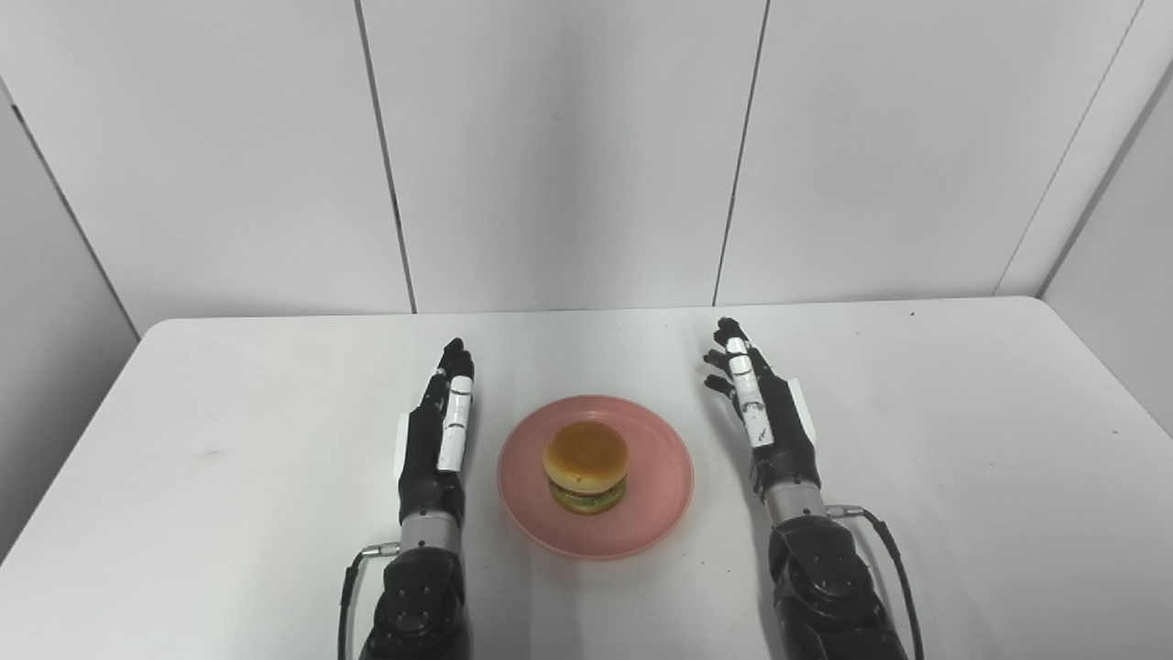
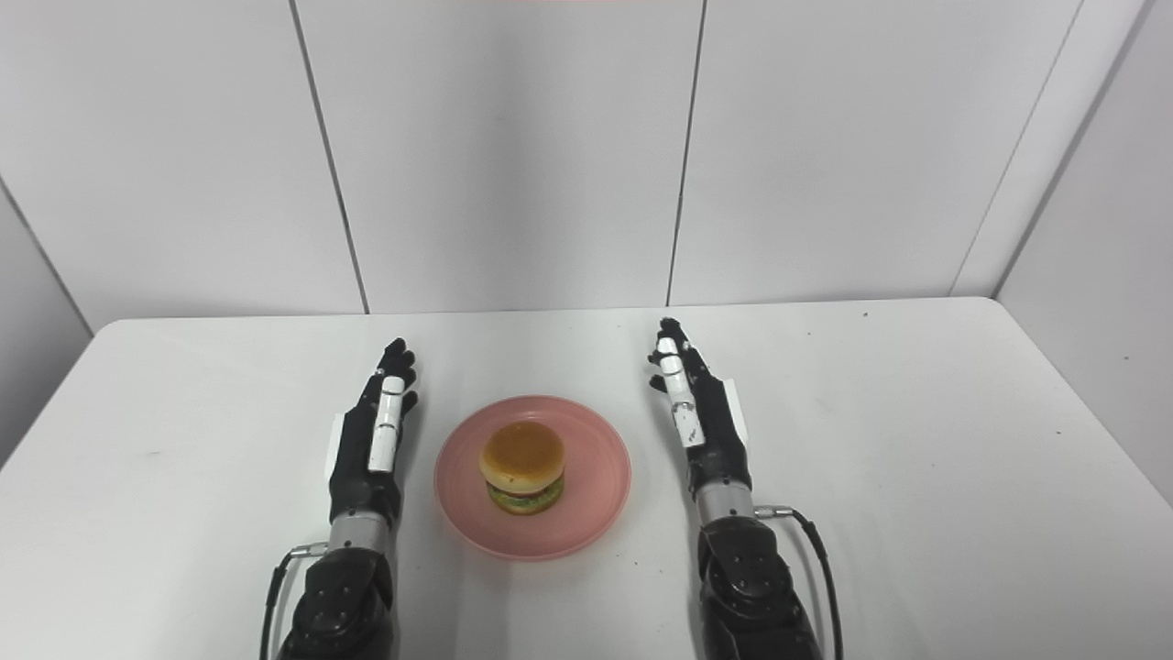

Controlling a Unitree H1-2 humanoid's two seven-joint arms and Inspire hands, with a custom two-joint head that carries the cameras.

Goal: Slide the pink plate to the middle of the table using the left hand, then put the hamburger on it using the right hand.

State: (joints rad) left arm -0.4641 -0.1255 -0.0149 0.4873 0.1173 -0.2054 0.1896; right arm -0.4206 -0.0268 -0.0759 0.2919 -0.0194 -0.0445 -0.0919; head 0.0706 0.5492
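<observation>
Both hands, left hand [image 1: 438, 438] and right hand [image 1: 768, 414], rest empty with fingers spread; the hamburger [image 1: 586, 467] on the pink plate [image 1: 660, 495] looks light and squashy, best gripped by its bun sides.

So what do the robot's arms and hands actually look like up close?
Both are mostly black. The left hand and right hand have black fingers with white plates on top and on the outer side. Each wrist has a silver metal ring, and a thin black cable loops out by each bulky black forearm.

Both head cameras look forward and steeply down from above the near edge of the worktop [image 1: 275, 550], toward the wall panels [image 1: 568, 156] behind. Both views share the whole scene; everything sits further left in the right eye view.
</observation>
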